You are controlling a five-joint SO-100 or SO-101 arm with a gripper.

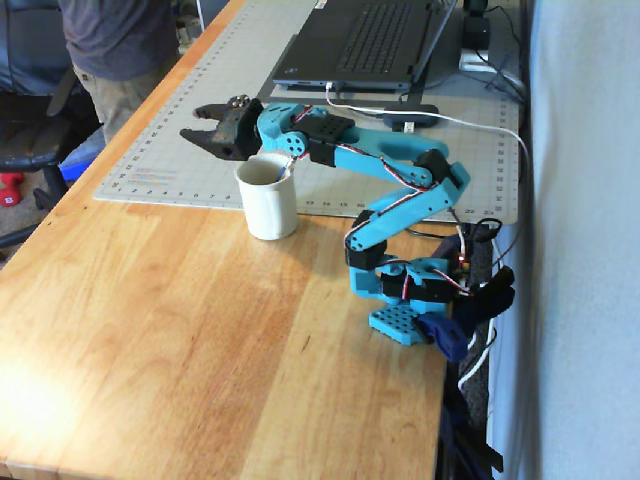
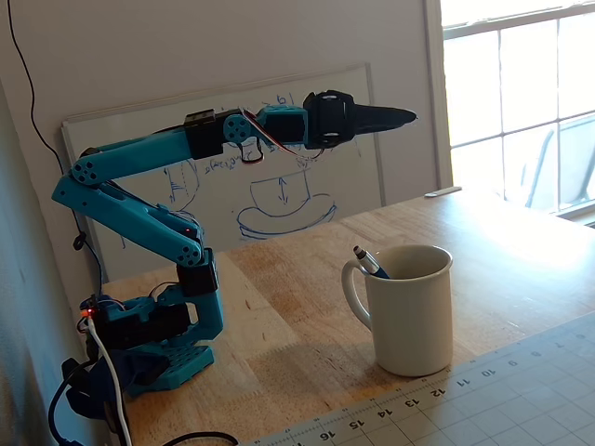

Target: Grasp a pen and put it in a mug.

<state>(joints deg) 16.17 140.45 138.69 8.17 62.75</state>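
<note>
The cream-white mug point(image 1: 270, 205) stands upright on the wooden table, at the near edge of the grey cutting mat. The dark pen point(image 2: 369, 262) stands inside it and leans on the rim by the handle, with its silvery end sticking out. The pen also shows at the mug's rim in a fixed view point(image 1: 287, 170). My gripper point(image 1: 192, 122) hangs in the air above and just past the mug and holds nothing. Its jaws stand slightly apart in that view. In the other fixed view the gripper point(image 2: 409, 116) shows edge-on, well above the mug point(image 2: 409, 316).
A grey cutting mat point(image 1: 190, 140) covers the table's far part. A dark laptop point(image 1: 360, 40) with cables lies on it behind the arm. A person point(image 1: 120, 45) stands at the table's far left corner. A whiteboard point(image 2: 279, 186) leans on the wall behind the arm's base point(image 2: 158, 348).
</note>
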